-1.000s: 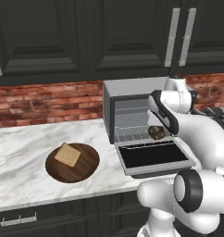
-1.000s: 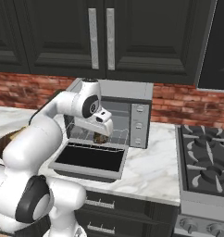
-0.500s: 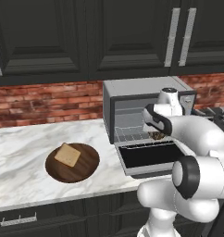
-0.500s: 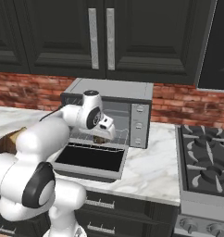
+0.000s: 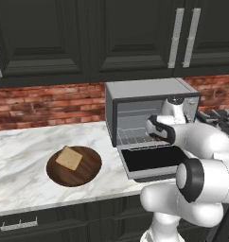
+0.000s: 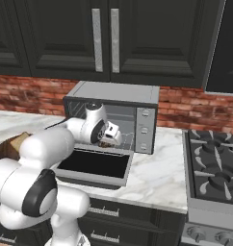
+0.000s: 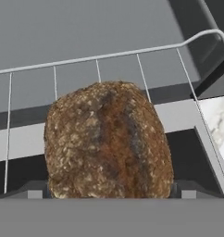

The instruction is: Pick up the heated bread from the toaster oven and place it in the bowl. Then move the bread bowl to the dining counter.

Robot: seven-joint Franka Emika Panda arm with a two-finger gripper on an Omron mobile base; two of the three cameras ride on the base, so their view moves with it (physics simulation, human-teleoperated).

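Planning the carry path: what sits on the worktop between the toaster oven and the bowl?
Nothing; in the left base view bare marble separates the toaster oven from the bowl, which holds a tan slice.

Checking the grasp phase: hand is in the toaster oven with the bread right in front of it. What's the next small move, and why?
Probably close the gripper on the heated bread. In the hand view the loaf sits centred on the wire rack, with a fingertip at either side of its base, so the jaws seem to bracket it already. Lift only after that.

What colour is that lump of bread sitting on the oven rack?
The heated bread is dark brown, speckled with paler tan crumbs; the hand view shows it best.
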